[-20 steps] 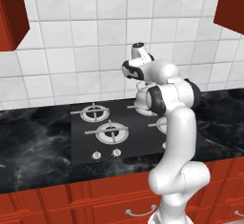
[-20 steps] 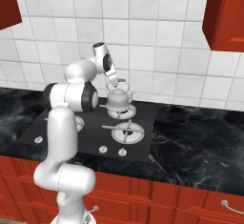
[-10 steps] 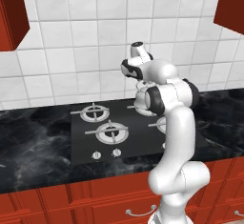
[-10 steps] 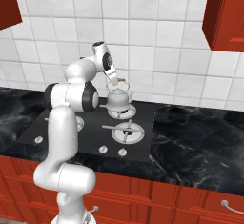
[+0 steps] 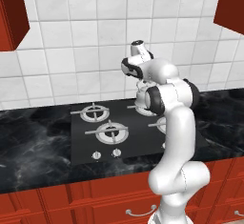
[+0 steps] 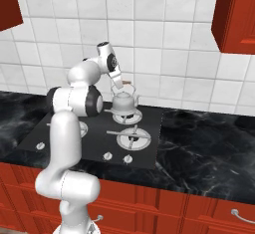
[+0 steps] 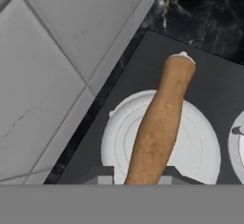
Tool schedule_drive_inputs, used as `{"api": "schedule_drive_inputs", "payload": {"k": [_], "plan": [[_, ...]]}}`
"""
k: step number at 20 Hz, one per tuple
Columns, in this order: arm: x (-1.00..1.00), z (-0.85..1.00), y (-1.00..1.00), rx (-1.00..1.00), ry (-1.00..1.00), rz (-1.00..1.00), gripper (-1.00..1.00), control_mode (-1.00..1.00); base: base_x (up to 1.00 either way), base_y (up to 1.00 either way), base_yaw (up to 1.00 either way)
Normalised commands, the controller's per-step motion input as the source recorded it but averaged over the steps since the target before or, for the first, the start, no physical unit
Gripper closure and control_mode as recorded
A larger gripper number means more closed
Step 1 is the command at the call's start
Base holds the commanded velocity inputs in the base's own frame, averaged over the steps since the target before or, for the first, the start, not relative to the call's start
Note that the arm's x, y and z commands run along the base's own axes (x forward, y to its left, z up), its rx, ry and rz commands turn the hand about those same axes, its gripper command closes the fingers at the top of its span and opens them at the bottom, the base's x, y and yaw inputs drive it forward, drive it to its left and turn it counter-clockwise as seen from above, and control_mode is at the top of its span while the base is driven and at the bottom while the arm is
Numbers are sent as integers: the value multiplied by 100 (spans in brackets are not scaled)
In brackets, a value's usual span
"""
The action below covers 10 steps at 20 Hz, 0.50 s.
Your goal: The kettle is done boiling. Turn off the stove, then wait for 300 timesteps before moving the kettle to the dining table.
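The kettle (image 6: pixel 123 101) sits on the stove's (image 6: pixel 150 128) back burner nearest the tiled wall (image 6: pixel 164 54), on the right-hand side of the cooktop as the right base view shows it. From the left base view only a sliver of its silvery body (image 5: pixel 142 97) shows, just behind the arm's (image 5: pixel 174 137) dark elbow joint.

The claw (image 6: pixel 121 83) hangs straight above the kettle, at the top of the orange-brown handle (image 7: pixel 159 123). In the hand view the handle runs up between the two pale grey fingertips (image 7: pixel 102 175), which sit close against it on either side, with the kettle's pale round lid (image 7: pixel 200 147) spread out beneath. The claw is clenched on the handle. The kettle's base looks seated on the burner ring; whether it is lifted at all is too fine to tell.

In front of the kettle, toward the stove's front edge, is a second burner (image 6: pixel 132 137), and nearer still two small white knobs (image 6: pixel 117 157) sit side by side. More burners (image 5: pixel 106 131) lie on the stove's far side from the kettle. The black marble bench (image 6: pixel 209 143) carries the stove, with red cabinet fronts (image 6: pixel 164 205) below it.
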Motion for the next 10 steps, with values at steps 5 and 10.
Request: {"api": "schedule_drive_inputs", "payload": {"k": [5,10], "plan": [[-41,1,-17,1,-14,-7,100,-100,0,0,0],[-42,19,-6,1,-14,-4,100,-100,0,0,0]]}}
